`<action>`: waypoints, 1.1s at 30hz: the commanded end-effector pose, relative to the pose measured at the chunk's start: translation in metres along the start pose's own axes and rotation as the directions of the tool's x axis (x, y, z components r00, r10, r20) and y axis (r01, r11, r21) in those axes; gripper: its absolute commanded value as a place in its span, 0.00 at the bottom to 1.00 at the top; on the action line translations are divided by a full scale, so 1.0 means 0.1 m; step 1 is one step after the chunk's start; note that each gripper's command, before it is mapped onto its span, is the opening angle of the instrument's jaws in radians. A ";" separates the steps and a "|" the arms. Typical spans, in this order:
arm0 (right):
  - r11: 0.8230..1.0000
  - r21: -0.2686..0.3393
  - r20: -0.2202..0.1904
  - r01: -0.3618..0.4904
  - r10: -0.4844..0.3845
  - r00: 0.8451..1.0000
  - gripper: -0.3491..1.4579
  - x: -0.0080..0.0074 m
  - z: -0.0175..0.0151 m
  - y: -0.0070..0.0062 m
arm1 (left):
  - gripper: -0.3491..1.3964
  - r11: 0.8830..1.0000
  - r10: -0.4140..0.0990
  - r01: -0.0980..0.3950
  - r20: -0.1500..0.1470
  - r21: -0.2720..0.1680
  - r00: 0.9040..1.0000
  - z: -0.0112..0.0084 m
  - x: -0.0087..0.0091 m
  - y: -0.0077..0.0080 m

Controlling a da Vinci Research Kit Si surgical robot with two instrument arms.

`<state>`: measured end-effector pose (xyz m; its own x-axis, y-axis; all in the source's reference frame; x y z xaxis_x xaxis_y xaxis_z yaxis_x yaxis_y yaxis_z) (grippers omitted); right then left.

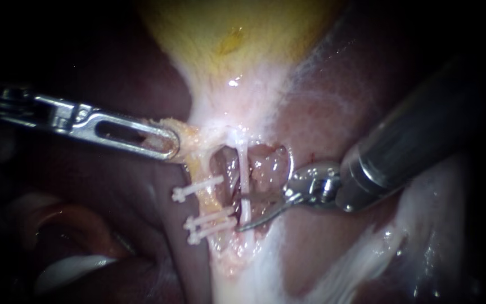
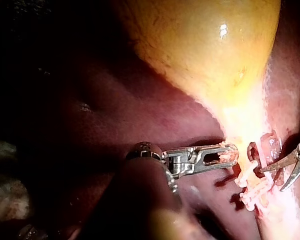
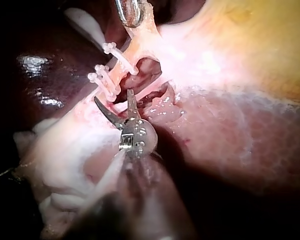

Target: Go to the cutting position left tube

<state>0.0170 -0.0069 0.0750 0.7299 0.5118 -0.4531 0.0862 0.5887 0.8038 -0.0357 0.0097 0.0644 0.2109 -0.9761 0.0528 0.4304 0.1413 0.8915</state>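
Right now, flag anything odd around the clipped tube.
No spill or tear shows, but the right instrument's open curved blades seem to straddle the thin bare white tube, not the yellowish left tube bearing three white clips.

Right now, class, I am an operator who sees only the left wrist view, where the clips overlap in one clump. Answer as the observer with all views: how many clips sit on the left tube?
Observer: Three clips cross the left tube in the endoscope view: one alone, two close together below it.
Operator: Does anything run beside that tube?
Observer: A thin white tube, on the right instrument's side, with an opening between them.
Operator: And its blades?
Observer: Open, lying across the thin tube, tips near the lower two clips; contact I cannot tell.
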 end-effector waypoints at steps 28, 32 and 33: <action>0.998 0.057 -0.078 -0.015 0.020 0.997 0.86 0.023 0.021 0.015 | 0.00 1.000 -0.001 0.001 0.001 -0.001 1.000 0.000 0.001 -0.003; 0.996 0.090 -0.084 -0.016 0.024 0.996 0.86 0.025 0.023 0.013 | 0.00 1.000 -0.001 0.001 0.001 -0.001 1.000 0.000 0.001 -0.002; 0.995 0.097 -0.086 -0.017 0.026 0.996 0.86 0.026 0.024 0.012 | 0.00 1.000 -0.001 0.001 0.001 -0.001 1.000 0.000 0.001 -0.002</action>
<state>0.0208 -0.0064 0.0757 0.6671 0.5806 -0.4668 0.1448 0.5136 0.8457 -0.0358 0.0096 0.0642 0.2097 -0.9763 0.0529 0.4317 0.1410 0.8910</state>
